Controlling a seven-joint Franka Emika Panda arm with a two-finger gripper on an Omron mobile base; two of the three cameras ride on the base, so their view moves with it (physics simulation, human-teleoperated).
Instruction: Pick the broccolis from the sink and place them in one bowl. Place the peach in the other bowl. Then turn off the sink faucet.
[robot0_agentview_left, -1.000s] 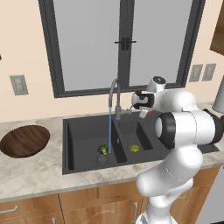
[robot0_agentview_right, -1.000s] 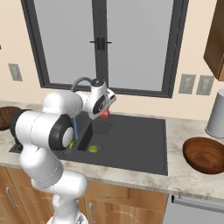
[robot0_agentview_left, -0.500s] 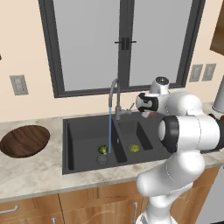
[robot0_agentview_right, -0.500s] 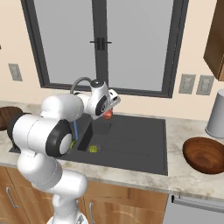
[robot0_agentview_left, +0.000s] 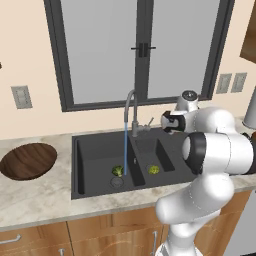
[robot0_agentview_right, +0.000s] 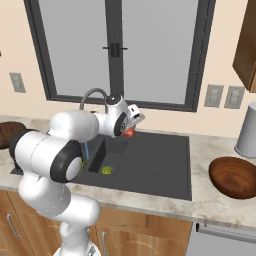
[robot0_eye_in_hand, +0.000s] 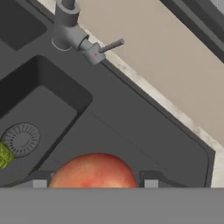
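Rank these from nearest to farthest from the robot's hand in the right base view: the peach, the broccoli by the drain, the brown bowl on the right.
1. The peach, held in the hand.
2. The broccoli, lower left, down in the basin.
3. The bowl, far right on the counter.

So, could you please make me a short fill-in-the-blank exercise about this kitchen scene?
1. The fingers hold the ____ above the sink.
2. Water runs from the sink faucet into the ____ basin in the left base view.
3. The number of broccolis lying in the sink is ____.
4. Both wooden bowls stand on the ____.

Missing words: peach; left; two; counter
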